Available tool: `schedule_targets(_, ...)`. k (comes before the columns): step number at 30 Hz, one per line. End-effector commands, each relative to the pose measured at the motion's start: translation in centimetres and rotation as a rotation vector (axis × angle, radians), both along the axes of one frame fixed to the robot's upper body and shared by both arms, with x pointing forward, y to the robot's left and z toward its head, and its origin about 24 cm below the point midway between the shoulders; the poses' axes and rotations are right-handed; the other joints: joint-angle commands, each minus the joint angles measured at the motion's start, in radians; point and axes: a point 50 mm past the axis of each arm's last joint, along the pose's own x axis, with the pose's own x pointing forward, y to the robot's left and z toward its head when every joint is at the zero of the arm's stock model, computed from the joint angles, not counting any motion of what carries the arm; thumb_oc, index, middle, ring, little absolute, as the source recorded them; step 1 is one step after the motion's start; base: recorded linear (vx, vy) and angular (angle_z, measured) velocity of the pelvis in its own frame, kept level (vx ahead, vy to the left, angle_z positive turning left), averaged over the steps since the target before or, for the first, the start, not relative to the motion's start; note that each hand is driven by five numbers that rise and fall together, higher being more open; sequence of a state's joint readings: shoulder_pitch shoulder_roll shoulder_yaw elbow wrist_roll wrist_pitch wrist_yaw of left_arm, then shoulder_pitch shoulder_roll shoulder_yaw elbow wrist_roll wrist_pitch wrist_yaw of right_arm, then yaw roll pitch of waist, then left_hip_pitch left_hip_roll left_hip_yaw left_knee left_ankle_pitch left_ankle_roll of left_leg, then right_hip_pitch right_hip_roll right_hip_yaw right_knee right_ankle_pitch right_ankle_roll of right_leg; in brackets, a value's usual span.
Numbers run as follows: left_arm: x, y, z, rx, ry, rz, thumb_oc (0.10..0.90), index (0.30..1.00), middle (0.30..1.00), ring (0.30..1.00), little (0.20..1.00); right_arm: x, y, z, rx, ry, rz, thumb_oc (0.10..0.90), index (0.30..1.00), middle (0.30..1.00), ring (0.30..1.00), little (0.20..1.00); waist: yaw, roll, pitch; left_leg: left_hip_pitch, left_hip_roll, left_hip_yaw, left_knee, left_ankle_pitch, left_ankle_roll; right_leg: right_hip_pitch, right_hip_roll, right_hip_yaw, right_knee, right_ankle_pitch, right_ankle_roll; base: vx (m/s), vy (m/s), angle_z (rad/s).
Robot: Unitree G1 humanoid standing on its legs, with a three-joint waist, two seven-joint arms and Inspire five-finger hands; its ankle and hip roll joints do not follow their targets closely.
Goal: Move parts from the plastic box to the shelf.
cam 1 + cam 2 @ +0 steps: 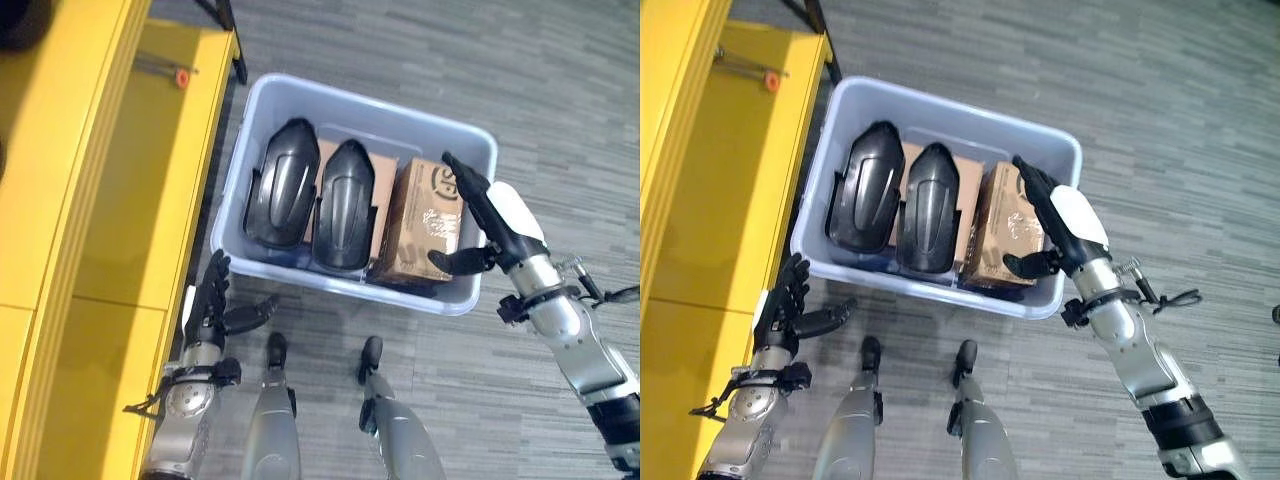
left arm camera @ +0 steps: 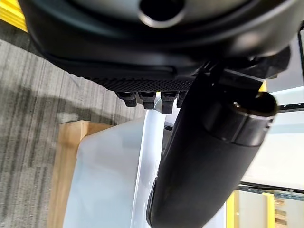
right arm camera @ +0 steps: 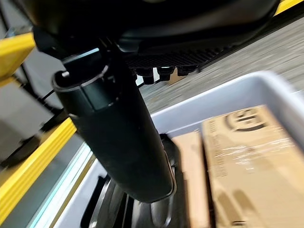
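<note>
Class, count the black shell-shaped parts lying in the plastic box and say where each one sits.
2. One black part lies at the box's shelf-side end; the second lies beside it, next to the cardboard carton. More may be hidden beneath them.

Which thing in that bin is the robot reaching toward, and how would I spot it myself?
Find the pale blue plastic box on the grey floor beside the yellow shelf. Inside, right next to the brown cardboard carton at the end farthest from the shelf, lies a glossy black curved shell, near the open right hand. Its neighbours are that carton and another black shell; it is the shell nearer the carton.
</note>
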State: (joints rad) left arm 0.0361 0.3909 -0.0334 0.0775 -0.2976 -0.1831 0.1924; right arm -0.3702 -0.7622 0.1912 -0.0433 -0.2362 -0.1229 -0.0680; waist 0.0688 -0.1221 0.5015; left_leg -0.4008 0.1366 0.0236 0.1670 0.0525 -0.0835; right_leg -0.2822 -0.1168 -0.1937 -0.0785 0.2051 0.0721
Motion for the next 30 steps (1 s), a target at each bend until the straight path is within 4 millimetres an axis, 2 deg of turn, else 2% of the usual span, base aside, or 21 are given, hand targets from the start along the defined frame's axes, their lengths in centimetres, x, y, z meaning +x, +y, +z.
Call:
schedule_targets(1, -0.6, 0.5, -0.6, 0.063, 0.044, 0.007, 0.9, 1.0, 1.0, 1.0, 1.0, -0.1, 1.3, 4.2, -0.051, -0.188, 0.048, 0.9, 1.0, 1.0, 1.0, 1.0, 0.002, -0.005, -0.061, -0.018, 0.065, 0.025, -0.026, 0.017, -0.017, 0.058, -0.113, 0.026, 0.174, -0.18, 0.111, 0.0, 0.0, 0.0)
schedule_targets(11, 1.6, -0.7, 1.0, 0.056, -0.024, 0.018, 0.9, 1.0, 1.0, 1.0, 1.0, 2.7, 5.0, 5.7, -0.06, -0.236, 0.073, 0.9, 1.0, 1.0, 1.0, 1.0, 0.017, 0.0, 0.019, -0.092, 0.068, 0.012, 0.008, 0.013, -0.016, -0.012, -0.1, 0.027, 0.21, -0.192, 0.093, -0.04, -0.016, -0.01)
schedule_targets(26, 2.1, -1.1, 1.8, 0.043, -0.067, 0.048, 0.9, 1.0, 1.0, 1.0, 1.0, 3.5, 8.3, 7.1, 0.039, -0.303, 0.11, 0.9, 1.0, 1.0, 1.0, 1.0, 0.016, 0.001, 0.019, -0.187, 0.055, -0.008, 0.034, -0.006, -0.007, -0.093, -0.091, 0.023, 0.23, -0.201, 0.086, 0.01, -0.006, 0.01)
schedule_targets(30, 1.9, -1.0, 1.8, 0.038, -0.069, 0.062, 0.9, 1.0, 1.0, 1.0, 1.0, 3.6, 8.5, 7.3, 0.08, -0.322, 0.095, 0.9, 1.0, 1.0, 1.0, 1.0, 0.021, 0.002, 0.019, -0.211, 0.052, -0.019, 0.036, -0.003, 0.0, -0.11, -0.086, 0.021, 0.229, -0.199, 0.084, 0.02, -0.015, -0.01)
